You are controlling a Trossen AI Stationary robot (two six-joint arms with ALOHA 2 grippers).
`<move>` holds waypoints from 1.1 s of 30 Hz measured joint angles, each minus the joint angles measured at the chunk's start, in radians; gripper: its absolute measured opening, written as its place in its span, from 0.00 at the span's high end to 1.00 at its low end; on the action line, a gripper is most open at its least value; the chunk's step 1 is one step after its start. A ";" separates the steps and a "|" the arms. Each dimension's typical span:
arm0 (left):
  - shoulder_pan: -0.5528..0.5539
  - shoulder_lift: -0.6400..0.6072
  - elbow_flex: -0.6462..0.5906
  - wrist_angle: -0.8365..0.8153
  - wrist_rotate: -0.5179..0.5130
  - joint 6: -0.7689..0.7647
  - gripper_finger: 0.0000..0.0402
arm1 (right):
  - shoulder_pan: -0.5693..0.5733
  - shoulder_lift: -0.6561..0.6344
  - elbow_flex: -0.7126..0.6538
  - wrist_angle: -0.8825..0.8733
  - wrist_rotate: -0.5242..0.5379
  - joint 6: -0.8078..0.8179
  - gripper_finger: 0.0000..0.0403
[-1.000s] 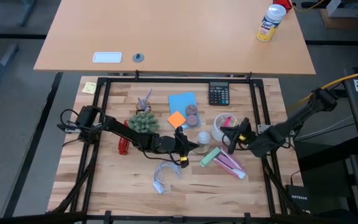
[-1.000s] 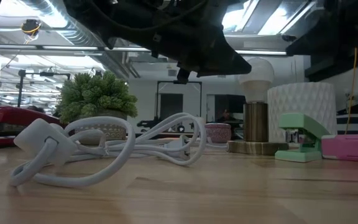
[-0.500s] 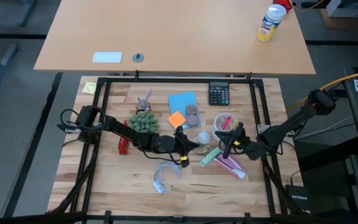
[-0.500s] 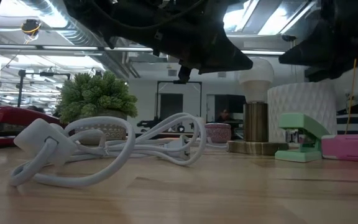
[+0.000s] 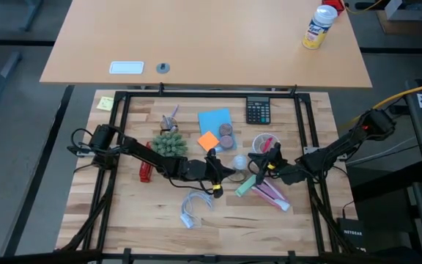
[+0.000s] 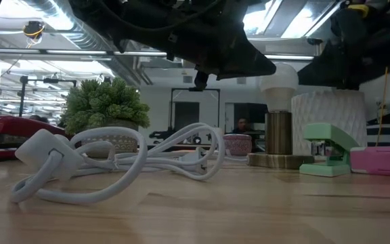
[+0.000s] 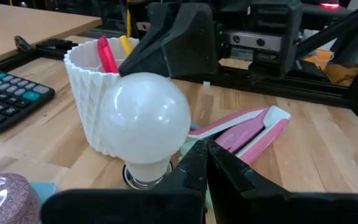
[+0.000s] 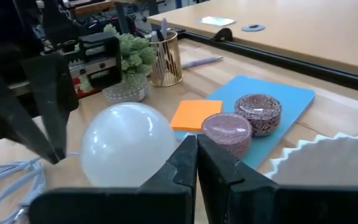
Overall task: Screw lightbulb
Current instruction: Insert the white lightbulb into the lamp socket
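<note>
Lightbulb (image 7: 145, 121) stands upright in its brass socket base (image 6: 278, 139) mid-counter, beside the white pen cup (image 7: 95, 93). Left pincer (image 5: 229, 174) and right pincer (image 5: 253, 163) flank it, both pinched shut, empty. Best: open one wide, centre on globe, grip lightly, twist.

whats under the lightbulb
The lightbulb sits upright in a brass socket stand on the wooden table. Its screw base is hidden inside the socket, so how far it is threaded cannot be seen.
</note>
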 joint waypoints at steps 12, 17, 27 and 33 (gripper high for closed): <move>0.017 0.000 0.000 -0.002 0.000 -0.001 1.00 | 0.002 0.000 0.000 0.026 -0.082 0.000 0.96; 0.017 0.000 0.000 -0.018 0.000 -0.001 1.00 | 0.002 0.000 0.000 0.038 -0.085 0.000 0.96; 0.015 0.000 0.000 -0.030 -0.049 -0.001 1.00 | 0.002 0.000 0.000 0.044 -0.129 0.000 0.96; 0.010 0.000 0.000 -0.054 -0.066 -0.022 1.00 | 0.003 0.000 0.000 0.047 -0.156 0.000 0.96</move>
